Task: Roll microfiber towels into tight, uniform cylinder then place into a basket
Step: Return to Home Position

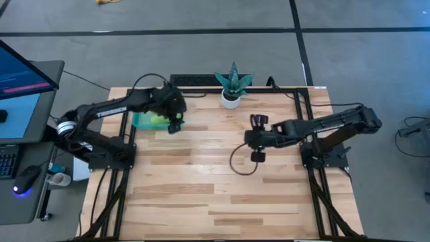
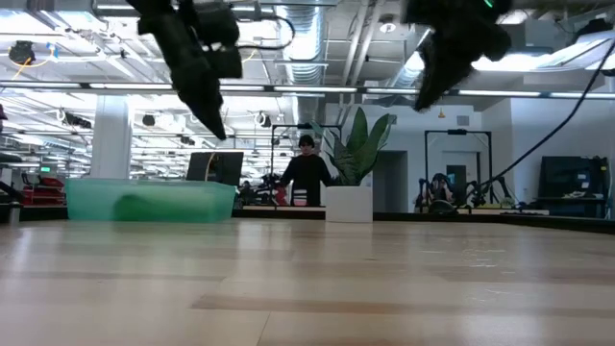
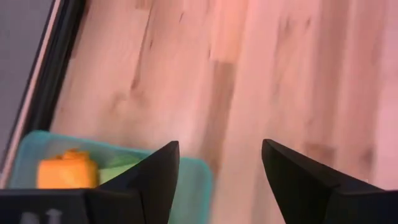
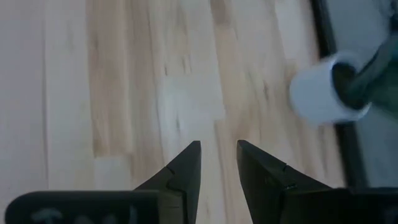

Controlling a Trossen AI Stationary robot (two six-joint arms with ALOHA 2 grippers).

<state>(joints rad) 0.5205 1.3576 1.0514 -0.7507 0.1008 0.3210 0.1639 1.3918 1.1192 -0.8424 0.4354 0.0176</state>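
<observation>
The teal basket stands at the table's far left. In it lie the orange towel, rolled up, and the lime green towel beside it; the green one also shows through the basket's wall. My left gripper hangs open above the basket's right edge, clear of it, with nothing between its fingers. My right gripper hovers over bare wood near the table's middle, its fingers a small gap apart and holding nothing.
A small white pot with a green spiky plant stands at the far edge, between the arms. A black cable loop hangs under the right arm. People stand in the room behind the table. Bare wood spreads across the near half.
</observation>
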